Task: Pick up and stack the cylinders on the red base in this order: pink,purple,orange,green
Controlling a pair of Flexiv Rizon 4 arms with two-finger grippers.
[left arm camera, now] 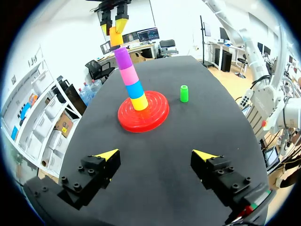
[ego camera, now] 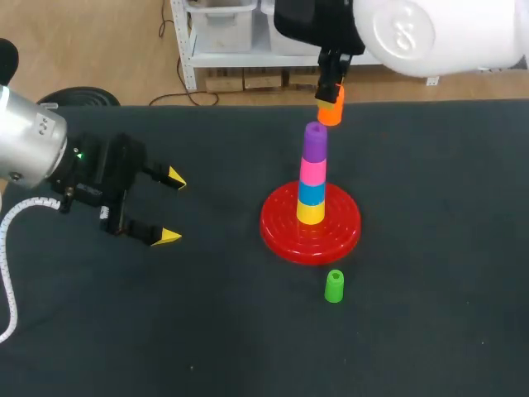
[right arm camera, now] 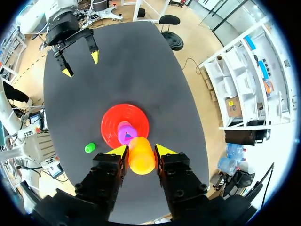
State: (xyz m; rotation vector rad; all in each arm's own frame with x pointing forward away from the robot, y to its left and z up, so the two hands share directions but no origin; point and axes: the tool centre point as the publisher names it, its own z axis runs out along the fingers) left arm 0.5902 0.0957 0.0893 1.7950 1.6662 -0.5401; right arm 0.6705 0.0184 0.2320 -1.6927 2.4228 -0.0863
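On the red base (ego camera: 285, 227) stands a stack of yellow, blue, pink and purple cylinders, the purple cylinder (ego camera: 315, 141) on top. My right gripper (ego camera: 329, 89) hangs above and just behind the stack, shut on the orange cylinder (ego camera: 332, 112). The right wrist view shows the orange cylinder (right arm camera: 141, 154) between both fingers, over the purple cylinder (right arm camera: 126, 134) and the red base (right arm camera: 110, 127). A green cylinder (ego camera: 334, 286) stands upright on the table in front of the base. My left gripper (ego camera: 169, 207) sits open at the left, well away from the base (left arm camera: 155, 113).
The dark table (ego camera: 207, 331) spreads around the base, with its far edge just behind the right gripper. A white cable (ego camera: 7, 265) hangs by my left arm.
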